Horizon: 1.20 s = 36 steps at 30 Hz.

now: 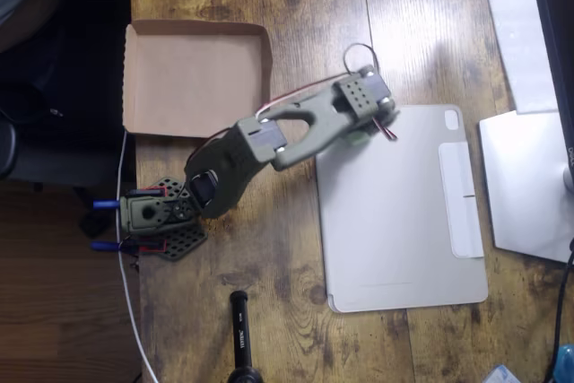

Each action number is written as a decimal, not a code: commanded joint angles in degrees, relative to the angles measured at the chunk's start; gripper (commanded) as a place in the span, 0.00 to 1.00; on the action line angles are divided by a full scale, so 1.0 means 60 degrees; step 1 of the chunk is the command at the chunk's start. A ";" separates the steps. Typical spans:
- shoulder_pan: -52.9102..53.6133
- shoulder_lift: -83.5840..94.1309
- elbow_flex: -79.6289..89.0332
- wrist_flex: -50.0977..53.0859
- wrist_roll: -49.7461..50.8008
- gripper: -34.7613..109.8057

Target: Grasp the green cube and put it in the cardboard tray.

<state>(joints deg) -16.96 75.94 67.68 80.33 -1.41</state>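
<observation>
In the overhead view the olive-green arm reaches from its base at the lower left up and to the right. Its gripper points down over the top-left corner of the grey tablet cover. A small sliver of the green cube peeks out from under the gripper head, right at that corner. The head hides the fingers, so I cannot tell whether they are open or shut, or whether they touch the cube. The cardboard tray lies empty at the upper left, well apart from the gripper.
The grey tablet cover fills the middle right of the wooden table. White sheets and a dark screen edge stand at the far right. A black stand sits at the bottom edge. The arm's base is near the table's left edge.
</observation>
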 commanded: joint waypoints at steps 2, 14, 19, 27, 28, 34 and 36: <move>-0.1875 0.1772 0.0425 0.0718 0.0088 0.28; -0.5171 0.5698 0.0044 0.3604 -0.0659 0.29; -0.5493 0.6680 0.2578 0.3237 -0.0337 0.28; -0.5830 0.7529 0.5903 0.2051 -0.0029 0.27; -0.5830 0.7441 0.6108 0.1978 -0.0059 0.27; -0.5874 0.7031 0.6855 0.1318 0.0029 0.27; -0.5903 0.6929 0.6899 0.1260 0.0073 0.27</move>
<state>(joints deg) -51.59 117.16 108.02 88.15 -0.79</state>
